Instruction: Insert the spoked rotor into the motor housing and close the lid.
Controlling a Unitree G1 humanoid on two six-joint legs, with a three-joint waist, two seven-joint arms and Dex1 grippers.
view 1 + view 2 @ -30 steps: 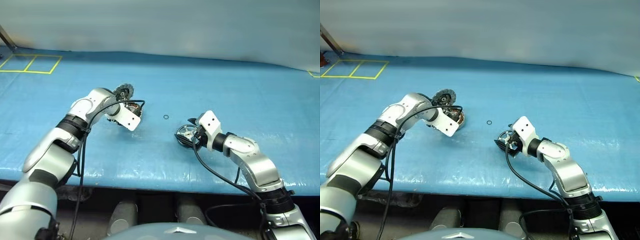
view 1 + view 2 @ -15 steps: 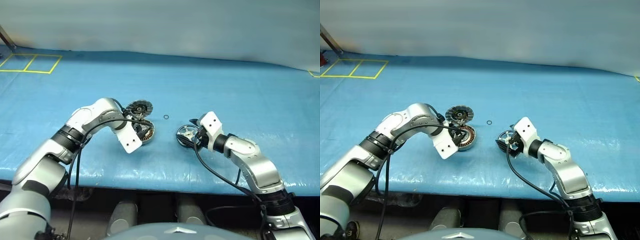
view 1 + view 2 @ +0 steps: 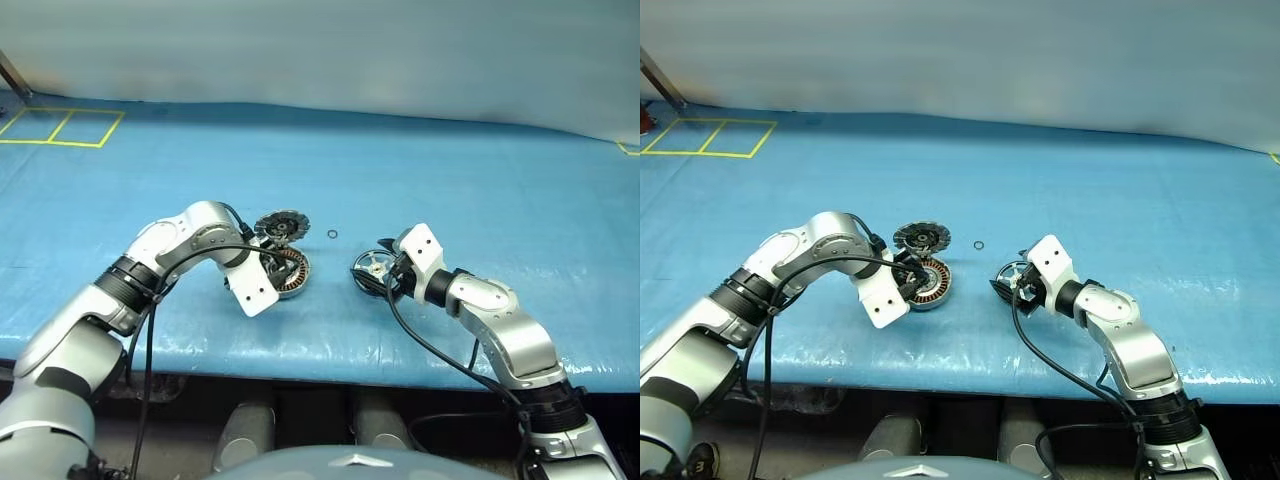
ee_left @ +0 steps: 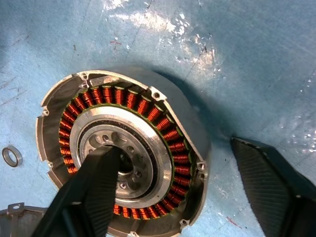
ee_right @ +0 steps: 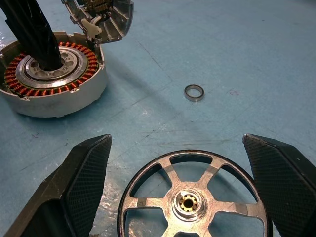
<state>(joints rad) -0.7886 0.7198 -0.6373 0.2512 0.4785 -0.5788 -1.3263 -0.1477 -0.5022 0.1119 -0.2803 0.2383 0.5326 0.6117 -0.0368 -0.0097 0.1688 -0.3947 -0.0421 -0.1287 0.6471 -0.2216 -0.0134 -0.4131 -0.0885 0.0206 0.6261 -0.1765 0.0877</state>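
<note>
The motor housing (image 3: 288,272) lies on the blue mat with its copper windings (image 4: 138,106) facing up. Its lid (image 3: 281,226) stands hinged open at the far edge, inner face showing. My left gripper (image 4: 175,148) points down over the housing and is open: one finger (image 4: 94,187) rests over the centre bearing, the other (image 4: 266,182) is outside the wall with a gap. The spoked rotor (image 5: 192,202) lies flat to the right of the housing. My right gripper (image 5: 177,153) is open, a finger on each side of the rotor's rim, not closed on it.
A small loose metal ring (image 3: 331,234) lies on the mat between and beyond the housing and the rotor. Yellow tape squares (image 3: 60,127) mark the far left. The mat's near edge (image 3: 320,372) runs close in front of both arms.
The left gripper drew the housing with its lid nearer and to the right, closer to the rotor, then spread its fingers wider. The right arm and the rotor stayed still.
</note>
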